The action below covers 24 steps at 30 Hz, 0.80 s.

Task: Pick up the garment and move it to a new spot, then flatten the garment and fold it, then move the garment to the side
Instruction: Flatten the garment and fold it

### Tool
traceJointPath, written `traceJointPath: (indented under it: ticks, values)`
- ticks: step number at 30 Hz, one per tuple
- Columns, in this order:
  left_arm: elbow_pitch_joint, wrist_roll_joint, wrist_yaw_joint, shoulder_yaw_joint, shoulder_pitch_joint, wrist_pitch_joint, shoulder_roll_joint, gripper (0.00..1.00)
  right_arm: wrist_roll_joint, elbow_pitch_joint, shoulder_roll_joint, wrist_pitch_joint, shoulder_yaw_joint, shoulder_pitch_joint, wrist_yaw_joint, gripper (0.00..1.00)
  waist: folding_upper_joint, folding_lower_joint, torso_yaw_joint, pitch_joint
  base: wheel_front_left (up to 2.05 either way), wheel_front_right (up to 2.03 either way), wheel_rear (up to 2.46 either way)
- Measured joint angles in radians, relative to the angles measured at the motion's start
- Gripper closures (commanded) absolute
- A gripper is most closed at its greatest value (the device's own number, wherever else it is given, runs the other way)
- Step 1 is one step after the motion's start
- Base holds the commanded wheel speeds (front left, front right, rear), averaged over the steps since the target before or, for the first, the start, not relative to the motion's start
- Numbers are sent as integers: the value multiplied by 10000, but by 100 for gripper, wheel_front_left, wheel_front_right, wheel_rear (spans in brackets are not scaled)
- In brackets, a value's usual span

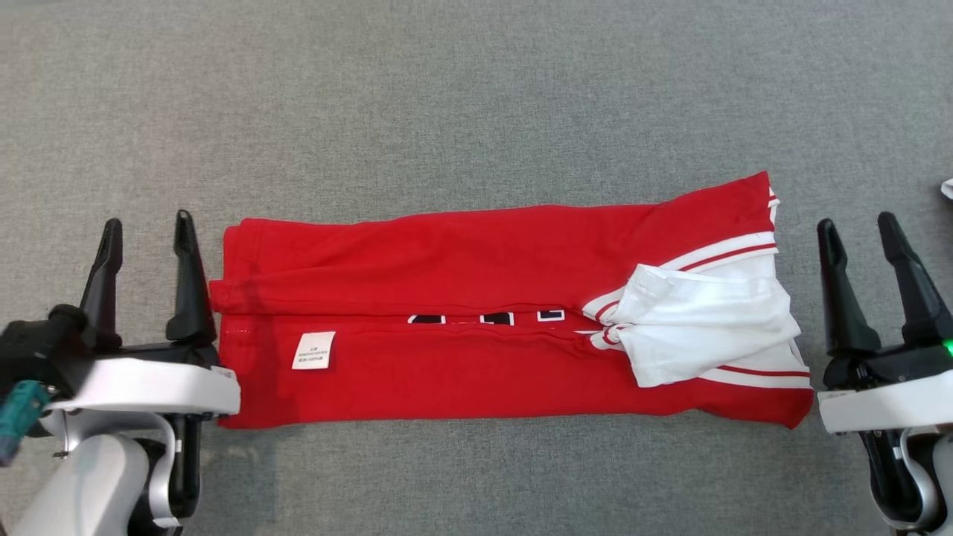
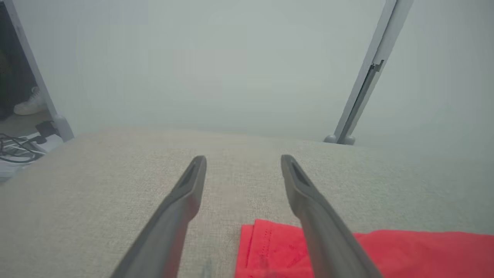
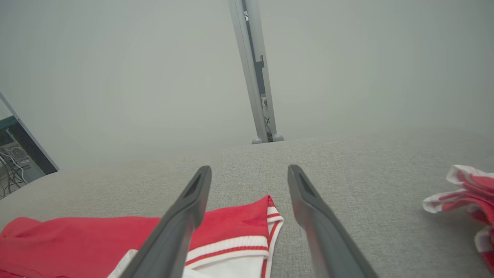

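Garment (image 1: 491,298) is lying with long axis running left-right; left claw (image 1: 147,220) and right claw (image 1: 856,220) are standing spread, empty, flanking its ends.

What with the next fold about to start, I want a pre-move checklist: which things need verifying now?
1. Left end effector open, nothing held: ok.
2. Right end effector open, nothing held: ok.
3. Red garment folded into a long band: ok.
4. White sleeve lying flat: not ok, bunched.
5. Second red-and-white garment apart from the band: ok.
6. Hidden lower layers smooth: cannot tell.
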Motion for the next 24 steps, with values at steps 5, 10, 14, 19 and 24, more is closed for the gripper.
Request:
traceJointPath:
  ticks: [5, 10, 14, 19, 24]
  values:
    - [-205, 1430, 186, -221, 265, -13, -188, 0, -1055, 56, 476, 224, -608, 306, 0, 0, 0, 0, 130, -131, 0, 0, 0]
    - [84, 1887, 44, -453, 419, -13, -364, 0, -1430, 159, 702, 370, -884, 500, 0, 0, 0, 0, 276, -282, 0, 0, 0]
    - [314, 1918, -130, -525, 448, -13, -443, 0, -1513, 215, 782, 502, -974, 566, 0, 0, 0, 0, 363, -376, 0, 0, 0]
    - [589, 1994, -270, -656, 354, -13, -533, 0, -1578, 316, 786, 721, -1055, 578, 0, 0, 0, 0, 490, -431, 0, 0, 0]
    - [809, 2004, -389, -780, 222, -13, -625, 0, -1624, 708, 784, 1104, -1151, 621, 0, 0, 0, 0, 624, -427, 0, 0, 0]
